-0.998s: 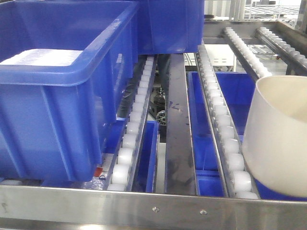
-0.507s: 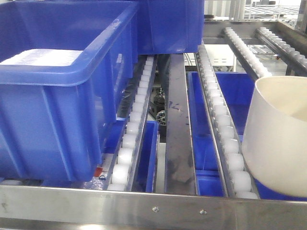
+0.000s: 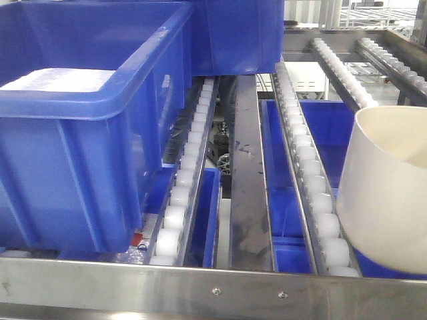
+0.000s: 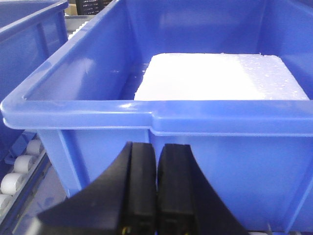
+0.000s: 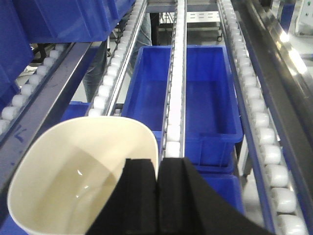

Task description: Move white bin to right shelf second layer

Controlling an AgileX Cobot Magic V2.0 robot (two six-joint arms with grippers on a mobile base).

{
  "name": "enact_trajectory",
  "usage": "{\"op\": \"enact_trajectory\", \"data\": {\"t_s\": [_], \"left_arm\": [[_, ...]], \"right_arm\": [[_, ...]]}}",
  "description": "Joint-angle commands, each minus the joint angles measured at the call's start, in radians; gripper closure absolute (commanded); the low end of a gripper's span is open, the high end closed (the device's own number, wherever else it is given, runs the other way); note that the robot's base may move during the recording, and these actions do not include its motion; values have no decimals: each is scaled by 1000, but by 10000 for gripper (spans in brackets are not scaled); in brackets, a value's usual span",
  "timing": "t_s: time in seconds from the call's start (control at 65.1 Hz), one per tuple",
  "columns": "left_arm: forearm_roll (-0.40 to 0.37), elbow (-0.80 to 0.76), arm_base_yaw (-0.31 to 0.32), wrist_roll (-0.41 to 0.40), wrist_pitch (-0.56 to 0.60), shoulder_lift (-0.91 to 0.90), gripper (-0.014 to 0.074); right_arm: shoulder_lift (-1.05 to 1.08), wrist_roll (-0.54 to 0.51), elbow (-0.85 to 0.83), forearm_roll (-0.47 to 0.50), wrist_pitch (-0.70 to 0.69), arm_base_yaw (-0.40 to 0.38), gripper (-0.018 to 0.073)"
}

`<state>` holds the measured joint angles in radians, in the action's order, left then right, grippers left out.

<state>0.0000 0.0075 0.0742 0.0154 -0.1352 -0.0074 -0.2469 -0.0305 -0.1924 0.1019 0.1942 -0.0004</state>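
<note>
Right wrist-mounted view puts the white bin (image 5: 78,176) directly beneath your right gripper (image 5: 157,196), whose fingers are pressed together over the bin's near rim; whether a wall is pinched between them you cannot tell from here. Seen from the front-facing camera, the white bin (image 3: 387,193) sits tilted just beyond the steel front lip (image 3: 200,288), against the leftmost roller lane (image 3: 310,180) of the right shelf second layer. Treat the bin as light, stiff and slick: its glossy, tapering walls carry no handles, so the thin rim is your only sound purchase, and a wall pinch will likely slide downward. Your left gripper (image 4: 156,191) is clenched shut on nothing, just in front of the large blue crate (image 4: 161,112) that holds a white block (image 4: 220,76). Beyond the lip the rollers slope and will let the bin run once released. Left of the bin the blue crate fills that lane; below the bin, lower blue crates (image 5: 188,93) show through the rails.
</note>
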Motion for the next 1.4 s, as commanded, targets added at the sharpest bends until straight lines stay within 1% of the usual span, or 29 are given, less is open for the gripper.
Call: {"op": "enact_trajectory", "data": {"t_s": [0.0, 0.077, 0.153, 0.23, 0.43, 0.46, 0.614, 0.737, 1.381], "left_arm": [[0, 37, 6, -3, 87, -16, 512], [0, 37, 6, -3, 87, -16, 512], [0, 37, 6, -3, 87, -16, 512], [0, 37, 6, -3, 87, -16, 512], [0, 37, 6, -3, 87, -16, 512], [0, 37, 6, -3, 87, -16, 512], [0, 37, 6, -3, 87, -16, 512], [0, 37, 6, -3, 87, -16, 512], [0, 37, 6, -3, 87, -16, 512]], "right_arm": [[15, -71, -14, -15, -104, 0, 503], [52, -106, 14, -15, -119, 0, 503], [101, -104, 54, -15, -153, 0, 503], [157, -80, 103, -15, -194, 0, 503], [281, -71, 209, -15, -220, 0, 503], [277, -71, 206, -16, -204, 0, 503], [278, -70, 206, -21, -217, 0, 503], [278, -45, 206, -21, -214, 0, 503], [277, -45, 206, -21, -212, 0, 503]]}}
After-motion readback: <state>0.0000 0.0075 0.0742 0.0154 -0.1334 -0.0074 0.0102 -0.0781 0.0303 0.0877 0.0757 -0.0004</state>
